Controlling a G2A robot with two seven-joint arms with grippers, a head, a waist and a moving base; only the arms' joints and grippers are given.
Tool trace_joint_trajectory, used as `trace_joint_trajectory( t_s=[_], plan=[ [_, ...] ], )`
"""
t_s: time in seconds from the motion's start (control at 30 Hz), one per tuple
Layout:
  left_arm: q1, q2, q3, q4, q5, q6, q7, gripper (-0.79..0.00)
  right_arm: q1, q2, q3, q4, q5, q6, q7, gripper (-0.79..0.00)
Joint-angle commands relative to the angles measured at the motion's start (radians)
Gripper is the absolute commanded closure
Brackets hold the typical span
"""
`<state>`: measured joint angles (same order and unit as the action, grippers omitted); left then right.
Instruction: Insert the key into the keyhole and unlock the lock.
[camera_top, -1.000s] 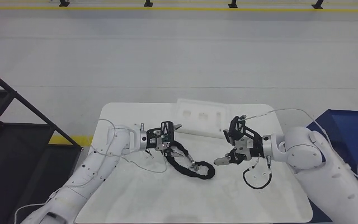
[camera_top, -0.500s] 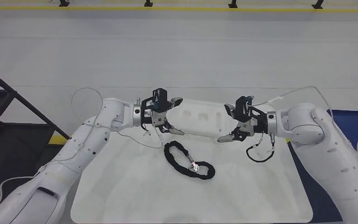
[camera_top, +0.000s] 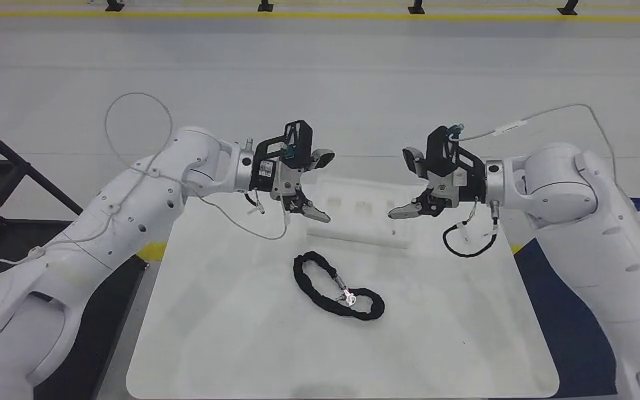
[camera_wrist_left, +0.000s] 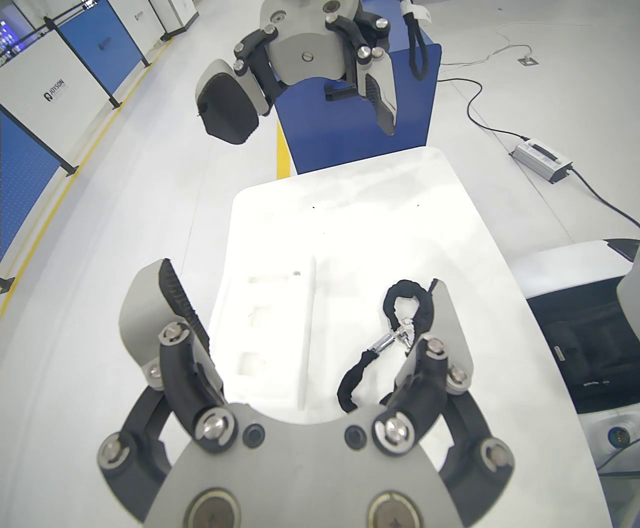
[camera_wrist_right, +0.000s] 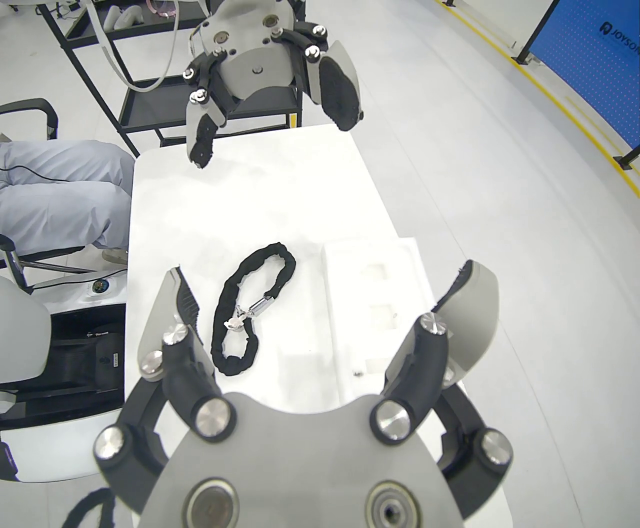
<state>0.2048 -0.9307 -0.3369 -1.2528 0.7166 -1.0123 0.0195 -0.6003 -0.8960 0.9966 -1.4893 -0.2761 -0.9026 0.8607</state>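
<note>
1. Now the chain lock (camera_top: 338, 288) is seen lying mid-table, with its key (camera_top: 348, 296) at the metal end. The left gripper (camera_top: 322, 186) and right gripper (camera_top: 404, 184) are held wide open and empty above the far edge.
2. The sleeved chain is judged limp and fairly heavy, so the rigid metal end is best gripped and the key pinched by its head.
3. Compared with a second ago, both arms are raised and drawn farther back, and the lock is unmoved.

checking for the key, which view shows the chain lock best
Right wrist view: the chain lock lies whole, metal end clear. Left wrist view: one of the fingers hides part. Top view: whole but small.
</note>
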Motion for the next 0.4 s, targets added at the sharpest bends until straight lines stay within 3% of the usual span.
trace_joint_trajectory(
  t_s=[0.0, 0.37],
  plan=[
    [-0.022, 0.004, 0.028, 0.002, -0.037, 0.0, -0.008, -0.785, 0.013, -0.001, -0.006, 0.002, 0.013, 0.001, 0.004, -0.785],
    [-0.065, 0.012, 0.091, 0.047, -0.1, 0.0, 0.026, -0.784, 0.039, -0.002, -0.016, 0.03, 0.012, -0.017, 0.001, -0.785]
  ],
)
